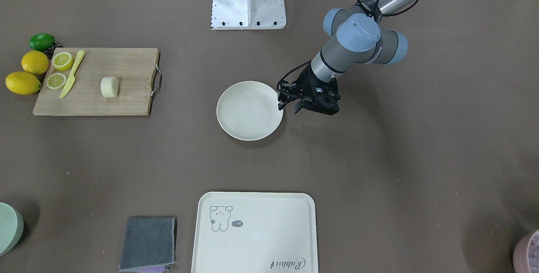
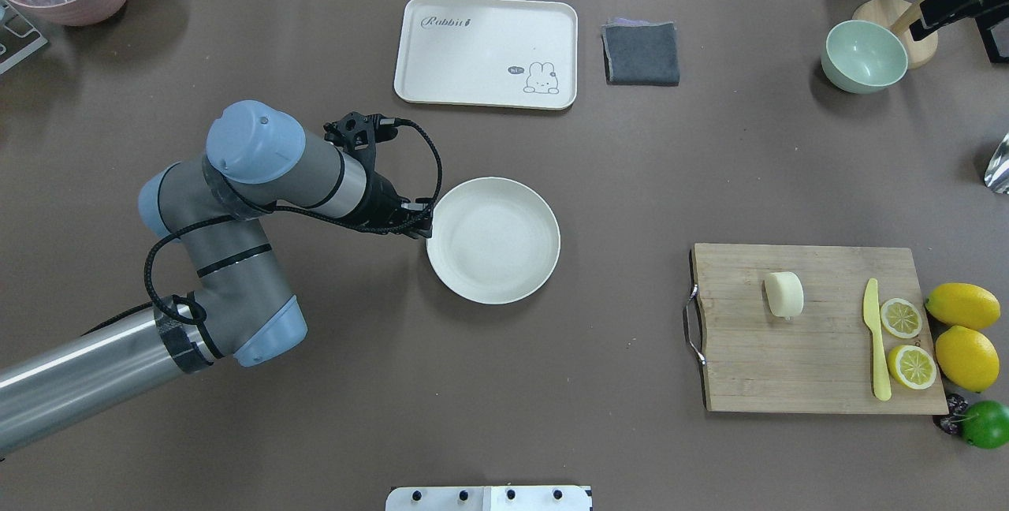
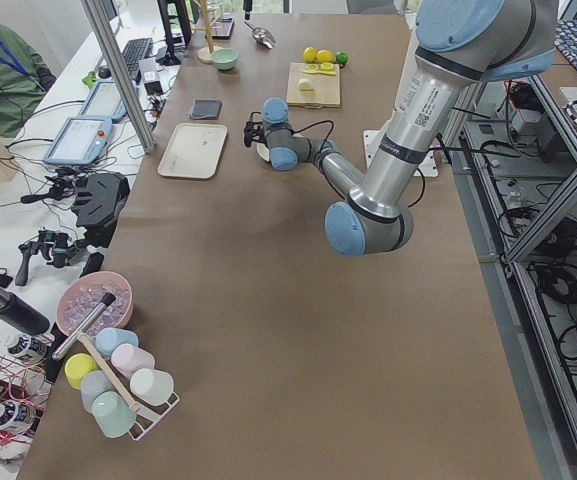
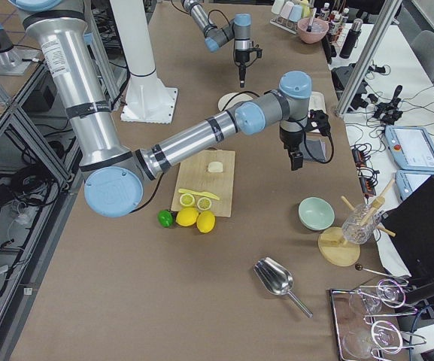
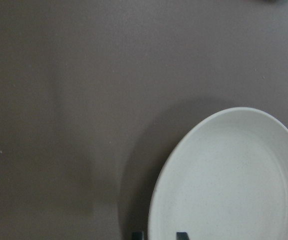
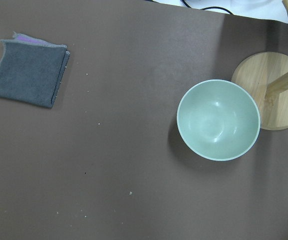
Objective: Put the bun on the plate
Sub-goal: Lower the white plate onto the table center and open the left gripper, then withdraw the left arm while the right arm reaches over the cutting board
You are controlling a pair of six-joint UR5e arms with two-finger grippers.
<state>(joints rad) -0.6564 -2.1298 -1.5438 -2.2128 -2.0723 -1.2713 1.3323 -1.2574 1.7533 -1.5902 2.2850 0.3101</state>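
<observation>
The bun [image 2: 784, 294] is seen lying on the wooden cutting board [image 2: 812, 369], on the right side of the table in the overhead view. It is placed left of the yellow knife [image 2: 875, 341] and the two lemon halves [image 2: 900, 318], apart from both. The plate [image 2: 493, 239] is set near the middle of the table, well to the left of the board. The cream tray [image 2: 473, 61] is placed beyond the plate, toward the far edge.

The left gripper [image 1: 288, 108] is held at the plate's left edge. In the left wrist view its two fingertips [image 5: 182, 235] are seen apart, with the plate's rim between them, one tip over the table and one over the dish. Whether the rim is touched cannot be told.

The right gripper [image 4: 295, 159] is shown only in the exterior right view, hung above the table on the far side of the board. Whether its fingers are apart or together cannot be told. The folded grey cloth [image 6: 29, 75] and the pale green bowl [image 6: 218, 120] are shown in its wrist view, with a round wooden base [image 6: 276, 92] just beside the bowl.
</observation>
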